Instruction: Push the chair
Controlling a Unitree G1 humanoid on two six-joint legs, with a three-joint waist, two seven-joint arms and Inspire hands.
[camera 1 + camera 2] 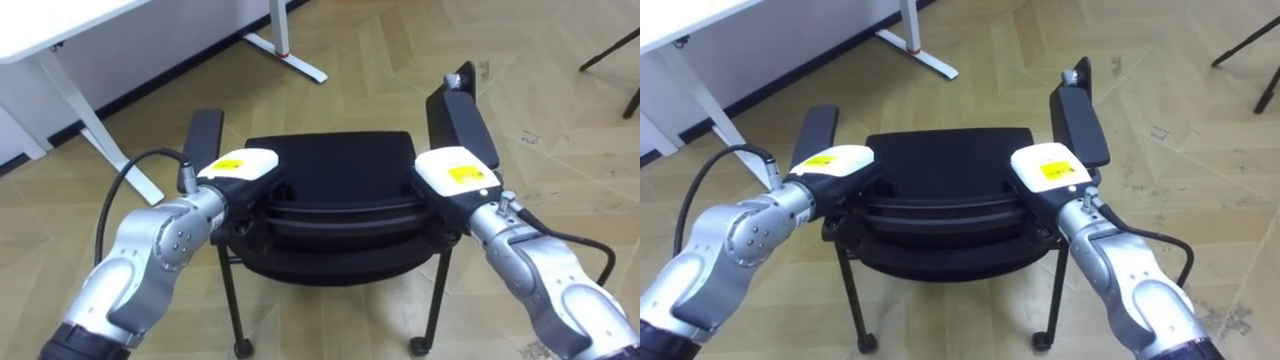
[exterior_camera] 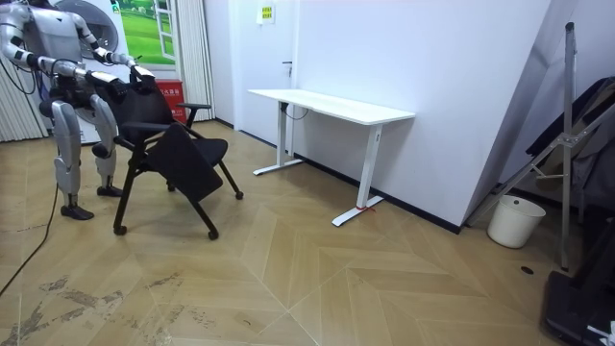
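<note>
A black chair (image 1: 340, 165) on castors stands right in front of me, seen from behind and above, with its armrests (image 1: 460, 125) reaching away from me. My left hand (image 1: 240, 165) rests on the left end of the backrest's top and my right hand (image 1: 455, 172) on the right end. Both show their white backs; the fingers are hidden behind the backrest. In the room view I stand upright at the room view's left, behind the chair (image 2: 178, 154), arms stretched forward to its back.
A white desk (image 2: 332, 106) stands against the wall beyond the chair, and its leg and foot (image 1: 290, 55) lie ahead on the left. A white bin (image 2: 516, 221) and folded frames (image 2: 567, 135) stand far at the room view's right. Wooden floor spreads ahead.
</note>
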